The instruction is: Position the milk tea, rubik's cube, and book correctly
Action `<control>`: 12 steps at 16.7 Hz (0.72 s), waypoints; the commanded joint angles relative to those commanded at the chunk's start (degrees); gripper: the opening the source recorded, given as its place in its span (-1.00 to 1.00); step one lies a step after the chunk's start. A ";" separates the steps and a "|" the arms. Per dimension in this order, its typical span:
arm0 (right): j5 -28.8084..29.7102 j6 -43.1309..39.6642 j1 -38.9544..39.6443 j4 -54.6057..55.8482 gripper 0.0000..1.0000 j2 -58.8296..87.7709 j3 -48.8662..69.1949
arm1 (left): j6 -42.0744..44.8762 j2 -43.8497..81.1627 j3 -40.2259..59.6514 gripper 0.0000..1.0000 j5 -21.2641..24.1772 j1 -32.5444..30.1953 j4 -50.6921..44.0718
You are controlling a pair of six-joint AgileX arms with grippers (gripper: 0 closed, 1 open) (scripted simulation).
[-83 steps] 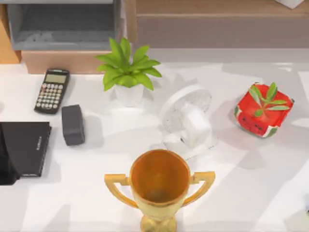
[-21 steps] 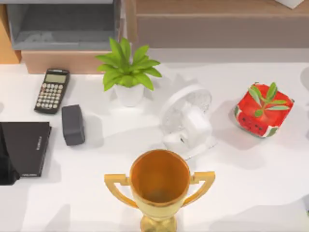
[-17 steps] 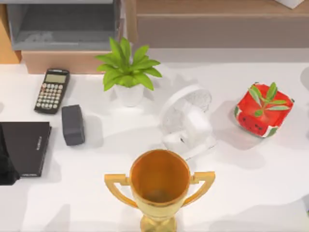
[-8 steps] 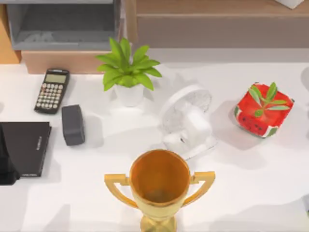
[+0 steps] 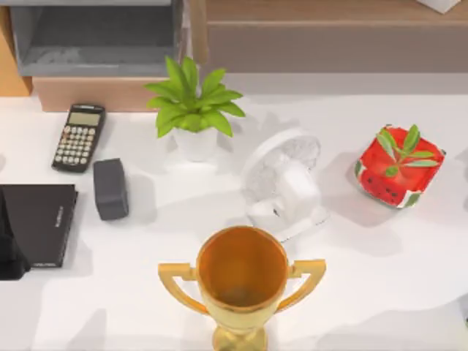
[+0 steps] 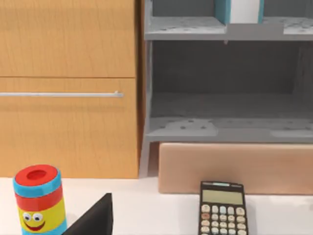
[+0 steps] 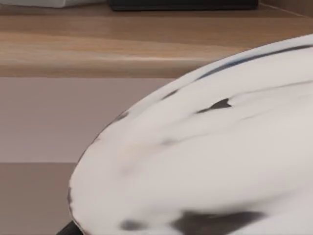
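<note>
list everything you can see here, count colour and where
calculator: 1, black, table's left, in front of the shelf
grey block: 1, dark grey, right of the notebook
notebook: 1, black, left edge of the table
plant: 1, green in a white pot, centre back
fan: 1, white, centre of the table
watermelon pot: 1, red with green leaves, right side
trophy: 1, gold, front centre
shelf: 1, grey, back left
book: 1, teal cover with white pages, upright on the upper shelf
cup: 1, red, yellow and blue with a face, on the table by the wooden cabinet
white rounded object: 1, white with dark marks, close to the right wrist camera
</note>
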 joint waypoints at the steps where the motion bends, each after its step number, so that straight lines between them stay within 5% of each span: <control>1: 0.00 0.00 0.00 0.00 1.00 0.00 0.00 | 0.00 0.00 0.00 1.00 0.00 0.00 0.00; 12: -2.19 0.07 -2.24 4.19 1.00 -2.99 -6.90 | 0.00 0.00 0.00 1.00 0.00 0.00 0.00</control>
